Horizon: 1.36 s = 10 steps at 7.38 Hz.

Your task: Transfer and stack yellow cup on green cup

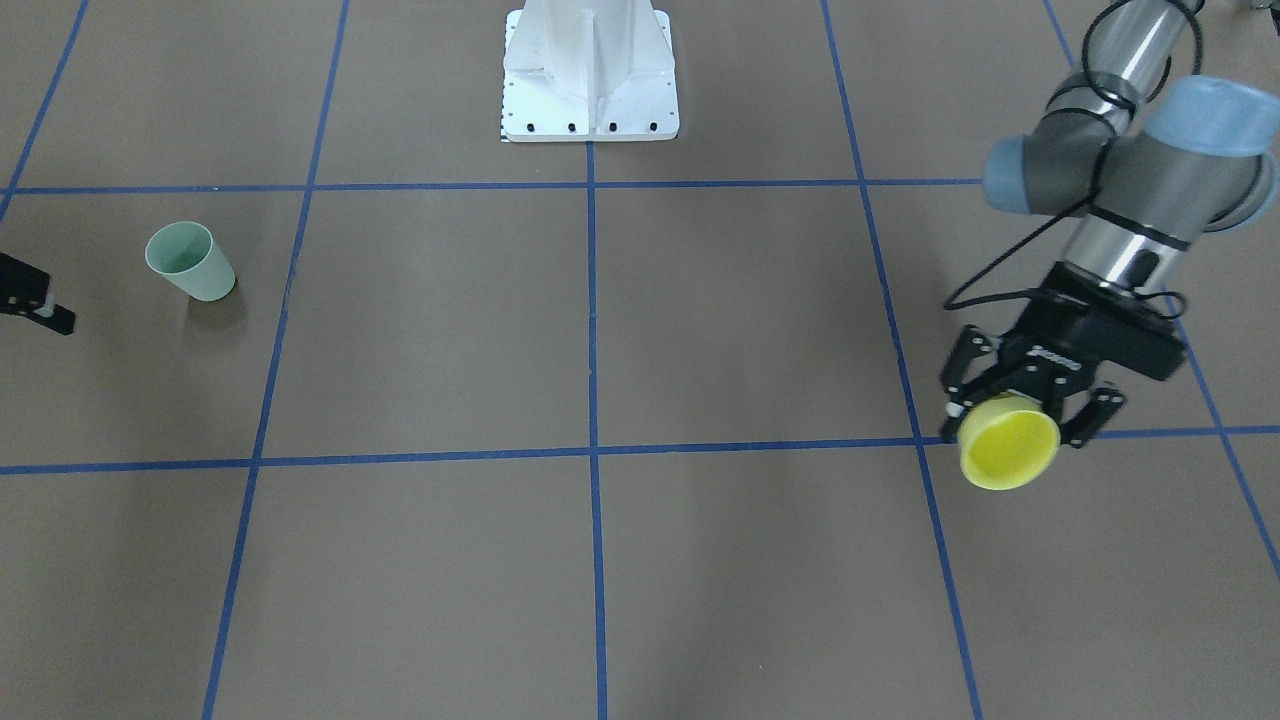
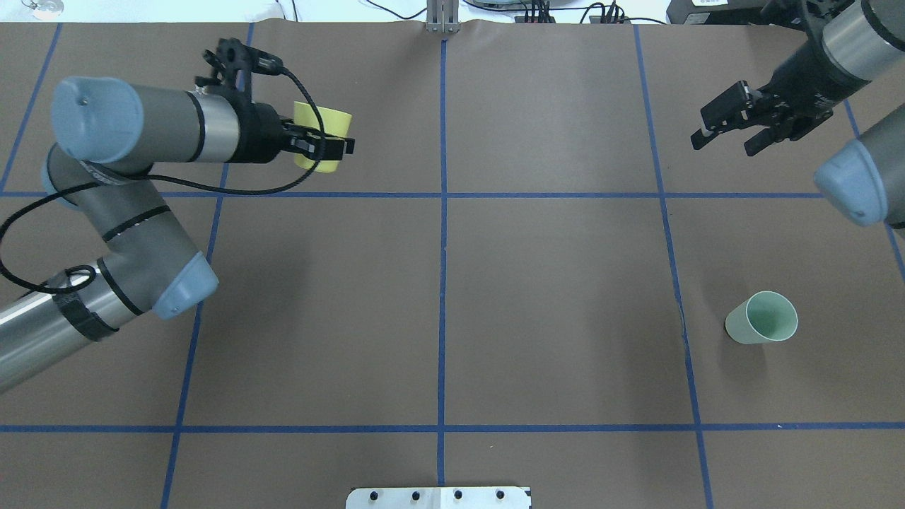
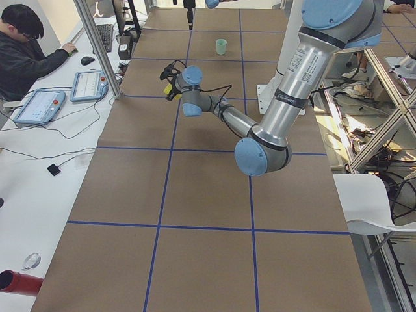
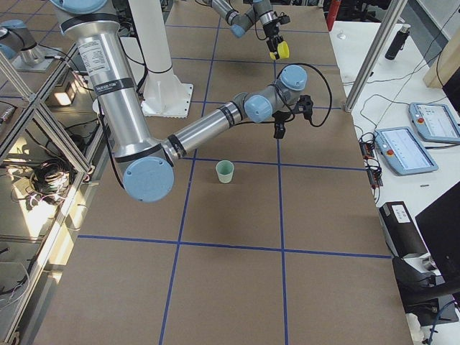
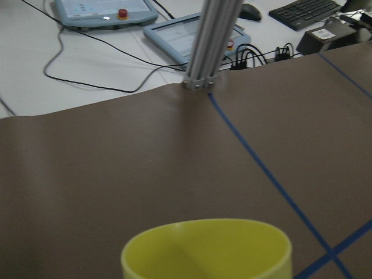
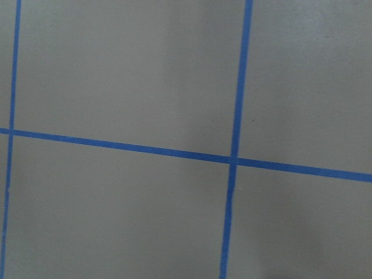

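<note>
My left gripper (image 2: 324,145) is shut on the yellow cup (image 2: 322,126) and holds it above the table at the far left. The cup also shows in the front-facing view (image 1: 1008,443), between the fingers, and in the left wrist view (image 5: 206,250), where its open rim fills the bottom. The green cup (image 2: 762,319) stands upright on the table at the right, with nothing in it, and also shows in the front-facing view (image 1: 190,262). My right gripper (image 2: 722,140) is open and empty, hovering far beyond the green cup.
The brown table (image 2: 452,297) carries a grid of blue tape lines (image 2: 442,283). The white robot base (image 1: 590,75) sits at the middle of the near edge. An operator's desk with tablets (image 5: 104,11) and cables lies past the far edge.
</note>
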Available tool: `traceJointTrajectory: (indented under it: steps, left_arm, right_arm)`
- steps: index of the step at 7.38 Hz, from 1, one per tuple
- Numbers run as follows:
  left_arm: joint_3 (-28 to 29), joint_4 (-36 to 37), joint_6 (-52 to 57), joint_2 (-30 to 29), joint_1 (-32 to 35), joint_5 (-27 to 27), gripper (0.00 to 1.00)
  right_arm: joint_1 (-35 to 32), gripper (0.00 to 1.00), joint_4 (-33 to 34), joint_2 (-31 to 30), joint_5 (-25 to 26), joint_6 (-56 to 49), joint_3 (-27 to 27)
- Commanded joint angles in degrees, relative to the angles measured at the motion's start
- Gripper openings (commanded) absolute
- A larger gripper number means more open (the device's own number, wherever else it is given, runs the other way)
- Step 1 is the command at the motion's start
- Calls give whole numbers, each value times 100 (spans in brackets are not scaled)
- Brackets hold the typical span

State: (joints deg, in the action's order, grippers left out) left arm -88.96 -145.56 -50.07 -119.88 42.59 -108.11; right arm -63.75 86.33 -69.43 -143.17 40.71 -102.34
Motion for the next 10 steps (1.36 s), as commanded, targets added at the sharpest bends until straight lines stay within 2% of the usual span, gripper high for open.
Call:
traceJointTrajectory:
  steps: [1,4,5,6,7,10]
  left_arm:
    - [10,19,-258,-359,-575,71,0]
    - [71,-16,-196,-518,-1146,44,0]
    - [37,-33,-126,-588,-1165,36,0]
    - [28,-199,-108,-589,-1313,36,0]
    - [36,-540,-117,-580,-1376,36,0]
    - [10,-877,-117,-598,-1552,44,0]
  right_arm:
    - [624,99,-3,638,43,900,100]
    - [1135,99,-133,1202,-18,1384,118]
    - [1285,99,-404,1264,-18,1848,144]
    - [1330,98,-964,1369,-9,2270,371]
    - [1382,98,-1326,1388,-1,2709,477]
    - [1532,94,-1426,1397,8,3081,566]
